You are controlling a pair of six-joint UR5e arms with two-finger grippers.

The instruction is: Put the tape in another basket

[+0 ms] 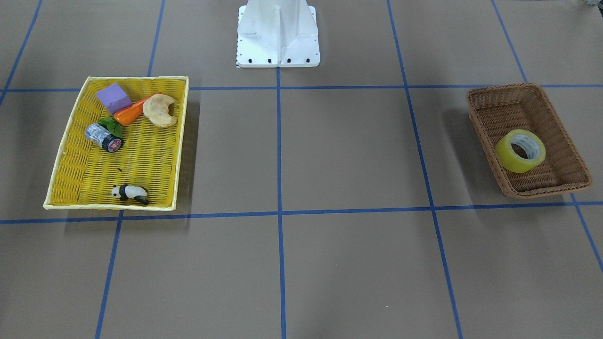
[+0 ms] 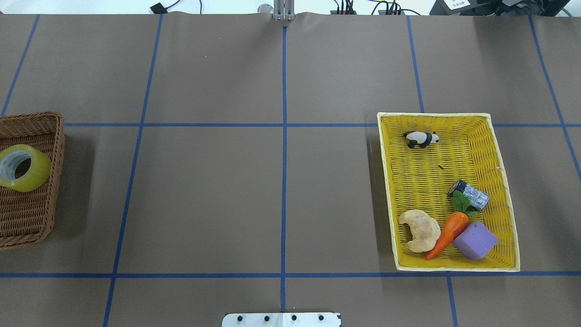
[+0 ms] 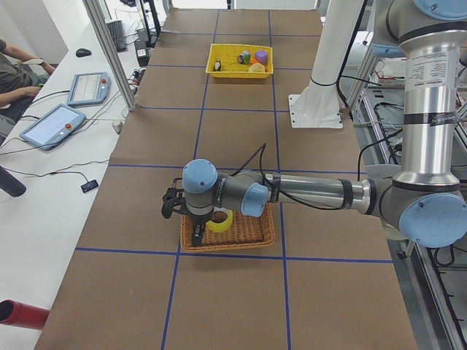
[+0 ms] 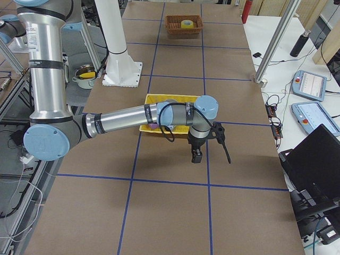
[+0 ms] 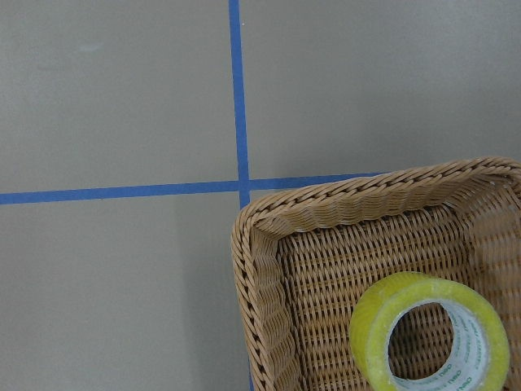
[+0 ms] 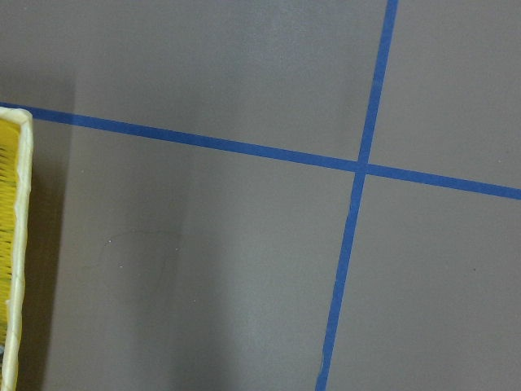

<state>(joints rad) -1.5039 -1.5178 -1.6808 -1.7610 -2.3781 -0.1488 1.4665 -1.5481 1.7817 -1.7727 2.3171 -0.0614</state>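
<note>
The yellow tape leans on its side inside the brown wicker basket. It also shows in the overhead view and at the lower right of the left wrist view, where a corner of the basket fills the bottom. My left gripper shows only in the exterior left view; it hangs above the basket's outer edge, beside the tape. I cannot tell if it is open. My right gripper shows only in the exterior right view, above bare table beside the yellow tray; I cannot tell its state.
The yellow woven tray holds a purple block, a carrot, a pastry, a silver-black cylinder and a panda. Its rim shows in the right wrist view. The robot's white base stands at the middle of the table's edge.
</note>
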